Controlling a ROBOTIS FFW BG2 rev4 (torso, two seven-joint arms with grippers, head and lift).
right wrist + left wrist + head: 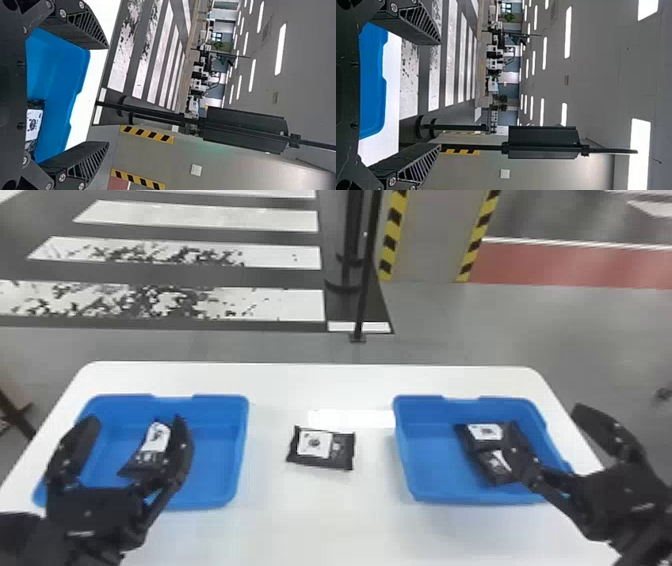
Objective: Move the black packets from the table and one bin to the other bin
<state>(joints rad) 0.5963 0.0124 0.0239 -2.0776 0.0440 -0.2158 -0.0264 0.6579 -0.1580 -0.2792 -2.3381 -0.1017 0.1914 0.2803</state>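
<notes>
One black packet (322, 448) lies flat on the white table (320, 525), its white label towards 9 o'clock. From it, the left bin (215, 455) sits at 9 o'clock, the right bin (435, 460) at 3 o'clock. The left bin has a packet (155, 440), its label end pointing to about 1 o'clock; the right has two packets (484, 433) close together. The left gripper (135, 421) is over the left bin, the right gripper (544, 426) over the right bin's 3 o'clock side; both are spread wide, gripping nothing
</notes>
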